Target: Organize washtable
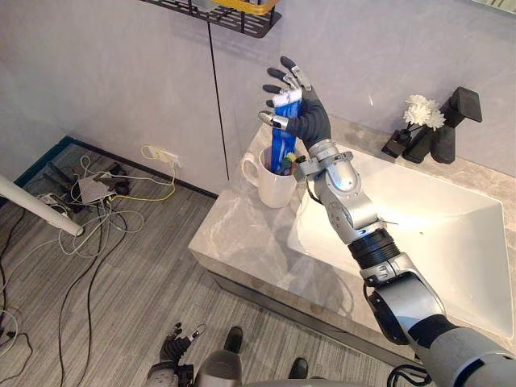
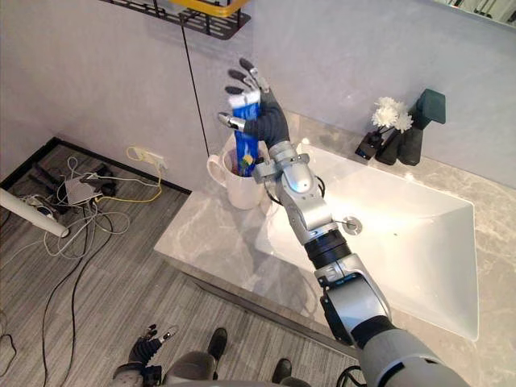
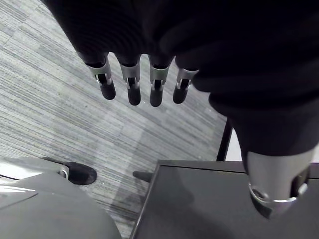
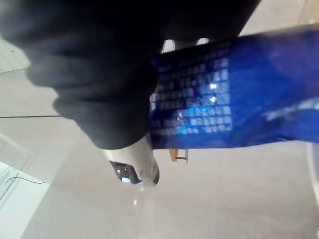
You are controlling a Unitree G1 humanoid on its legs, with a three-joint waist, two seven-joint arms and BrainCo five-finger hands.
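Note:
A white mug (image 1: 274, 187) stands at the left end of the grey marble washtable (image 1: 238, 238), beside the sink. A blue tube (image 1: 283, 139) with a white top end stands upright in it, its lower end down among other items in the mug. My right hand (image 1: 309, 121) is raised above the mug, letting go of the tube's upper part, fingers spread upward. The right wrist view shows the blue tube (image 4: 239, 94) lying across the palm under the thumb. My left hand (image 1: 172, 348) hangs low by the floor, fingers (image 3: 132, 89) relaxed and holding nothing.
The white sink basin (image 1: 459, 234) takes up the table's right part. At the back stand a black dispenser (image 1: 453, 121) and white flowers (image 1: 424, 113) in a dark vase. A black wire shelf (image 1: 238, 18) hangs on the wall above. Cables (image 1: 97, 193) lie on the floor at left.

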